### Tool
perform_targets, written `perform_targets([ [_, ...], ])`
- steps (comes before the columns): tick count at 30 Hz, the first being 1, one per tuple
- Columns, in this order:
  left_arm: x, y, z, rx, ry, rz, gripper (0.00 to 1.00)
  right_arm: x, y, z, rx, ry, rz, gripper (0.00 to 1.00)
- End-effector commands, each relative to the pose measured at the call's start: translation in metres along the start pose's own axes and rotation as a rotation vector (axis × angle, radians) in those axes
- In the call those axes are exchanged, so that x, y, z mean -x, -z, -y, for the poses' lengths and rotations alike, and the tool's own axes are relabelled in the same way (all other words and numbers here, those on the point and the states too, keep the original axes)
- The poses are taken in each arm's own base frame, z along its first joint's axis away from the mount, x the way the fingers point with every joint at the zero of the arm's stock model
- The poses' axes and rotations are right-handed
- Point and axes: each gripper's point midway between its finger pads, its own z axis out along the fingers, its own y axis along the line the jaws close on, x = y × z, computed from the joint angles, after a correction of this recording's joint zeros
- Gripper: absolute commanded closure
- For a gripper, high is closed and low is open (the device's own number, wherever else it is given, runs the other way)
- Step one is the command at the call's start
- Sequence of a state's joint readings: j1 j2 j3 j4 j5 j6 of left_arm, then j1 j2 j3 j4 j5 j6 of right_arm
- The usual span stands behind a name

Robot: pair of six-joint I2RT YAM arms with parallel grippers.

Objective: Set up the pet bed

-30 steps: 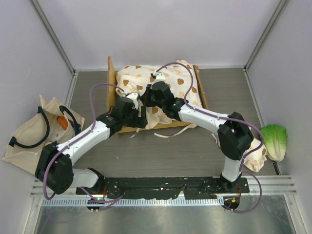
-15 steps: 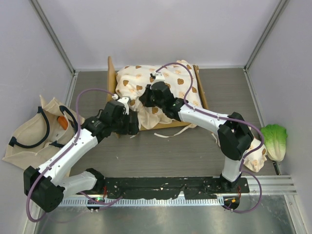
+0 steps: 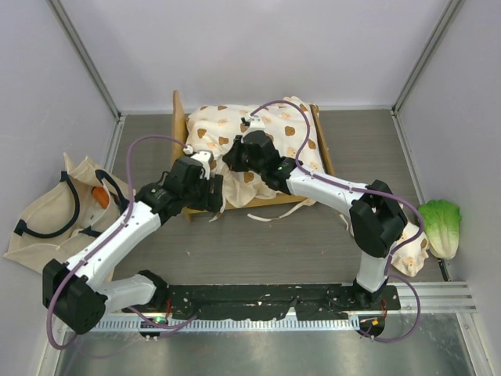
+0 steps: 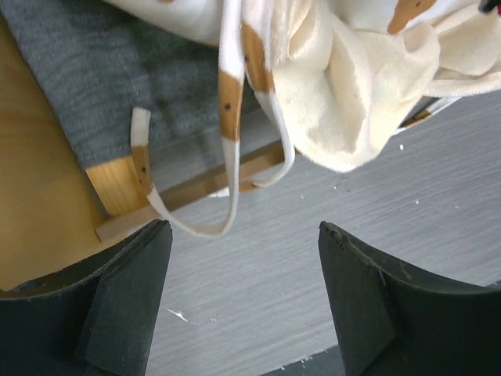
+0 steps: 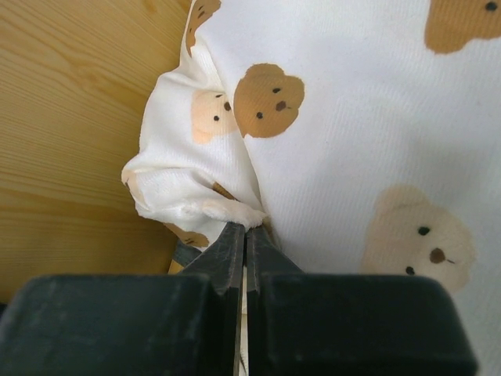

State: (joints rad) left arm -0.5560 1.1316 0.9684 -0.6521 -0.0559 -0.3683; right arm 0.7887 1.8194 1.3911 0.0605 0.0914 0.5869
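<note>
Pet bed point(image 3: 178, 129) lies far-centre; our right gripper point(image 5: 244, 229) pinches a fold of its bear-print cushion point(image 5: 352, 117), while our left gripper point(image 4: 243, 232) gapes wide, holding nothing.

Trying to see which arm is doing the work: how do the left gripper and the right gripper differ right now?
The left gripper stands open and holds nothing; the right gripper is shut on a pinched fold of the cushion. The left gripper is over the table by the pet bed's wooden corner, near a dangling tie; the right gripper is over the bed itself. Both are black and at the same bed.
</note>
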Motion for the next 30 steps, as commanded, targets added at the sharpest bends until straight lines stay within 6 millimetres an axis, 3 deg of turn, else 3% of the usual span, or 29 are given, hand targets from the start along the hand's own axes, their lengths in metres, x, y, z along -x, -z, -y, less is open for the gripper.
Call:
perform_targets([
  [1, 0.033, -0.008, 0.004, -0.011, -0.116, 0.085, 0.23, 0.039, 0.011, -0.019, 0.058, -0.024, 0.102, 0.96],
  [2, 0.033, -0.011, 0.004, -0.014, -0.136, 0.083, 0.26, 0.039, 0.012, -0.021, 0.063, -0.023, 0.101, 0.96],
  [5, 0.028, -0.017, -0.005, 0.026, -0.177, 0.061, 0.48, 0.039, 0.013, -0.021, 0.066, -0.023, 0.099, 0.96],
  [7, 0.024, -0.018, -0.008, 0.031, -0.21, 0.044, 0.54, 0.041, 0.014, -0.022, 0.067, -0.022, 0.104, 0.96],
  [17, 0.004, -0.028, -0.014, 0.036, -0.277, -0.061, 0.52, 0.041, 0.018, -0.023, 0.075, -0.022, 0.104, 0.95],
  [21, -0.005, -0.034, -0.011, 0.013, -0.3, -0.119, 0.7, 0.04, 0.018, -0.024, 0.078, -0.024, 0.1, 0.95],
  [23, -0.005, -0.035, -0.012, 0.018, -0.302, -0.126, 0.86, 0.04, 0.019, -0.024, 0.08, -0.026, 0.098, 0.95],
  [28, 0.019, -0.029, -0.013, 0.05, -0.311, -0.069, 0.99, 0.041, 0.022, -0.025, 0.083, -0.031, 0.102, 0.95],
  [30, 0.029, -0.026, -0.012, 0.053, -0.335, -0.044, 1.0, 0.041, 0.023, -0.025, 0.086, -0.032, 0.103, 0.95],
])
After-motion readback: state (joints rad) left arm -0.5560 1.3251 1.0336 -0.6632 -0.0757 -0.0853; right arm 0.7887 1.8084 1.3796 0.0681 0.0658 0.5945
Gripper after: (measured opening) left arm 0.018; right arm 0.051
